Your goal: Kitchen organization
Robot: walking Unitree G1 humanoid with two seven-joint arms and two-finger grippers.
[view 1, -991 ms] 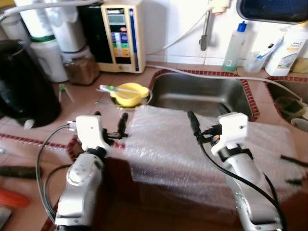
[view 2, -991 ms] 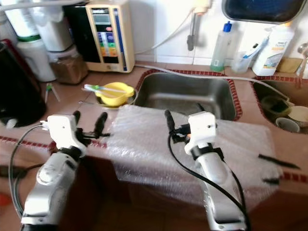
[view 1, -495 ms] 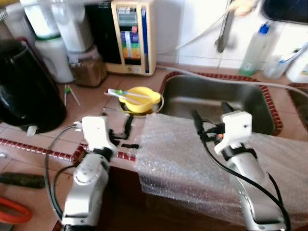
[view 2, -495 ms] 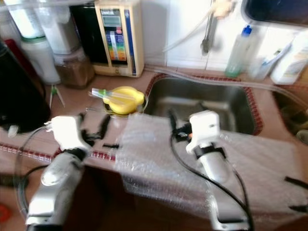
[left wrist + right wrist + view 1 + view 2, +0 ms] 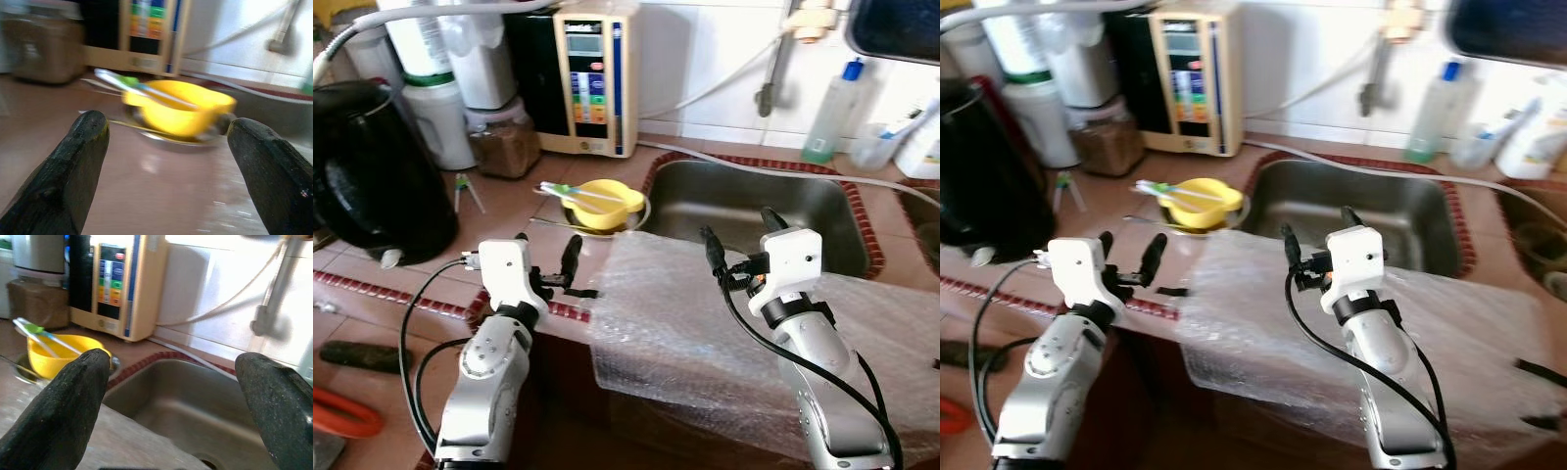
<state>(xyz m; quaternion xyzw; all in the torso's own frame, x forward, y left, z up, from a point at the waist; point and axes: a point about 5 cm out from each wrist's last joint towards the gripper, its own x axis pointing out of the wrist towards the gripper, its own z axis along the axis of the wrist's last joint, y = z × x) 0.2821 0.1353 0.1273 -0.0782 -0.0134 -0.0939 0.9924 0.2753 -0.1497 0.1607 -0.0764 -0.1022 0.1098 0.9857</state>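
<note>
Reaching forward, both arms hovered level, left end effector [image 5: 546, 262] and right end effector [image 5: 739, 235] spread apart, only the right over bubble wrap [image 5: 705, 333] draped across worktop [image 5: 431, 274]; camera shifted, arms steadier than before.

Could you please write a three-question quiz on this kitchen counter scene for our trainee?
1. True or false: the left claw is shut on the yellow bowl.
2. What covers the counter edge in front of the sink? A) a towel B) bubble wrap C) a tray
3. Fill in: the right claw hovers open above the ____.

Key:
1. False; it is open and short of the bowl.
2. B, bubble wrap.
3. Bubble wrap, at the sink's near edge.
</note>
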